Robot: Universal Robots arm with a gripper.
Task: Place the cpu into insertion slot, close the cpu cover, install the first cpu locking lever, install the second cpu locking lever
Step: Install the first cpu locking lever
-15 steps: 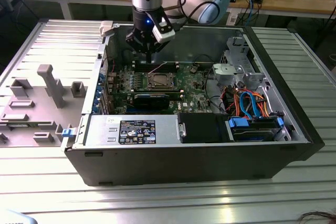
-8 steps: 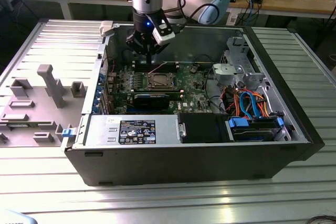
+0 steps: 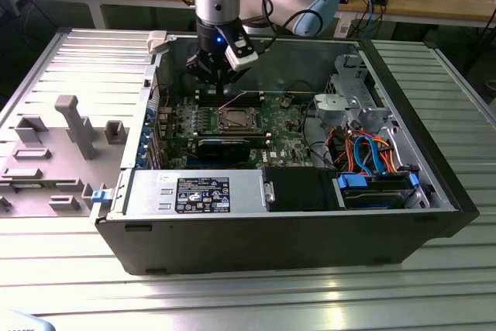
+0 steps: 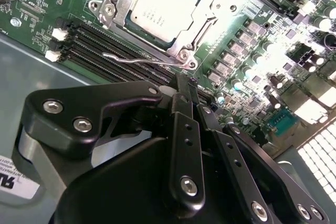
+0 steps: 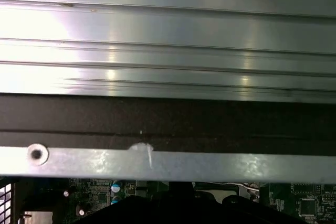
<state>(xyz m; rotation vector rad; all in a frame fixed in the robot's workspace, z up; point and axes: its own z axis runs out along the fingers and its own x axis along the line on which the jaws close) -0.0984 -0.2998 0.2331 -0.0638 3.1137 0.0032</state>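
The cpu (image 4: 160,11), a pale silvery square, sits in the insertion slot (image 4: 185,56) beneath the cpu cover (image 4: 197,17), just beyond the claw (image 4: 186,95). One thin locking lever (image 4: 134,59) lies unlatched along the socket's near edge. The claw's black fingers (image 4: 184,129) are pressed together, gripping nothing. Its body hides the nearer motherboard (image 4: 252,40).

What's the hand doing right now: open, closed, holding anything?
Hand: closed, empty, poised beside the cpu cover, which is down over the cpu.
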